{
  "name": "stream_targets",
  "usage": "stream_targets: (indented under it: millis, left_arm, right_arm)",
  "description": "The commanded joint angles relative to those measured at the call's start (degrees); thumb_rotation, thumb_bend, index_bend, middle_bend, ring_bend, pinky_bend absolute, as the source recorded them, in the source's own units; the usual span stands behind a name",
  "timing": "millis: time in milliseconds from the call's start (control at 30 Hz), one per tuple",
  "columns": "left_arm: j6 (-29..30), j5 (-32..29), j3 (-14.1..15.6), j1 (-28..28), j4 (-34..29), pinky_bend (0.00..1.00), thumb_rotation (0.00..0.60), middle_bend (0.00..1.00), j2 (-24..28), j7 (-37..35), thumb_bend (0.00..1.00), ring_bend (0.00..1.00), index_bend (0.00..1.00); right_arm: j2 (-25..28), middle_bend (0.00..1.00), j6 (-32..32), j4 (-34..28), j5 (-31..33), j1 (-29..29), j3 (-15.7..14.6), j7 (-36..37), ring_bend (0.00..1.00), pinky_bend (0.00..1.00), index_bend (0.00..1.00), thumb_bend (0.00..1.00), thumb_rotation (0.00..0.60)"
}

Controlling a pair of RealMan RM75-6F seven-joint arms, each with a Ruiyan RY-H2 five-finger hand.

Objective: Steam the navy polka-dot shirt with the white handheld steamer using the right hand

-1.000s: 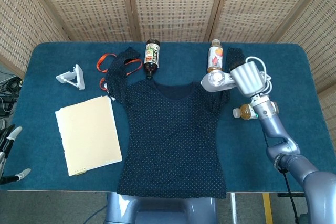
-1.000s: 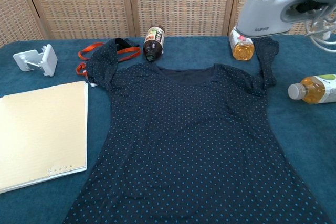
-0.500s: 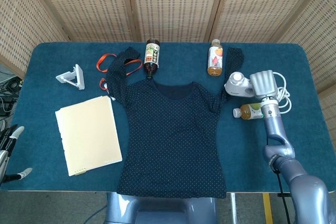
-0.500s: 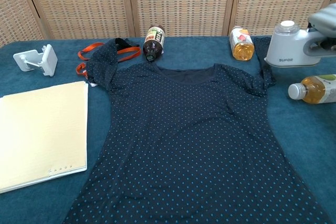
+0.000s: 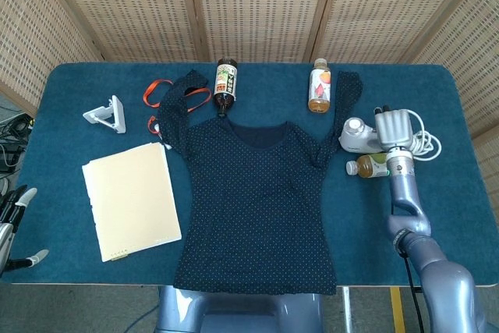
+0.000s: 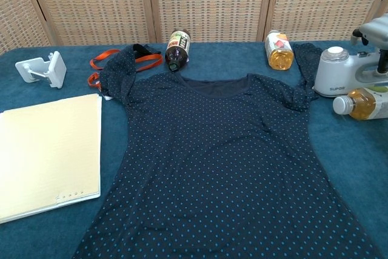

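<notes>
Two hands show, but only your right hand (image 5: 392,125) matters: it is just above the white handheld steamer's (image 6: 341,72) handle, fingers opened, no longer gripping it. That steamer rests on the desk (image 5: 70,87) near the right edge, just beside the navy polka-dot shirt's (image 5: 257,200) sleeve, so a short sweep should reach the fabric. One tea bottle (image 6: 362,102) lies just beside the steamer, towards the front edge; mind it. Your left hand (image 5: 15,220) idles with fingers spread, holding nothing, off the left edge.
</notes>
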Motion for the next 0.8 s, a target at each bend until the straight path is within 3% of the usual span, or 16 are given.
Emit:
stream_targets:
  millis: [33, 167, 333, 433, 667, 800]
  left_arm:
    - [0.10, 0.20, 0.06, 0.01, -0.10, 0.00, 0.600, 0.00, 0.07, -0.05, 0.00, 0.00, 0.00]
    - [0.30, 0.57, 0.17, 0.07, -0.38, 0.00, 0.600, 0.00, 0.21, -0.10, 0.00, 0.00, 0.00]
    - [0.73, 1.45, 0.44, 0.21, -0.56, 0.00, 0.600, 0.00, 0.54, -0.57, 0.00, 0.00, 0.00]
    - [1.25, 2.27, 0.66, 0.40, -0.51, 0.00, 0.600, 0.00, 0.82, -1.24, 0.00, 0.00, 0.00]
    - [4.06, 4.86, 1.13, 1.46, -0.41, 0.00, 0.600, 0.00, 1.70, -2.97, 0.00, 0.00, 0.00]
    - [6.01, 6.50, 1.49, 2.28, -0.21, 0.00, 0.600, 0.00, 2.03, -3.68, 0.00, 0.00, 0.00]
  right_arm:
    - [0.24, 0.17, 0.31, -0.60, 0.24, -0.10, 0.18, -0.52, 0.24, 0.70, 0.03, 0.00, 0.600]
    - [1.21, 0.12, 1.82, -2.87, 0.16, -0.41, 0.24, -1.02, 0.16, 0.55, 0.01, 0.00, 0.600]
    - [4.37, 0.11, 6.71, -10.46, -0.67, -2.04, 0.00, -1.73, 0.15, 0.51, 0.01, 0.00, 0.600]
    - [8.04, 0.11, 10.06, -18.40, -1.22, -3.93, -0.30, -2.85, 0.15, 0.51, 0.01, 0.00, 0.600]
    - [21.53, 0.11, 19.83, -44.31, -4.14, -10.76, -1.76, -4.11, 0.15, 0.49, 0.03, 0.00, 0.600]
    - [28.65, 0.05, 23.94, -56.17, -5.82, -14.60, -2.69, -2.44, 0.11, 0.34, 0.05, 0.00, 0.600]
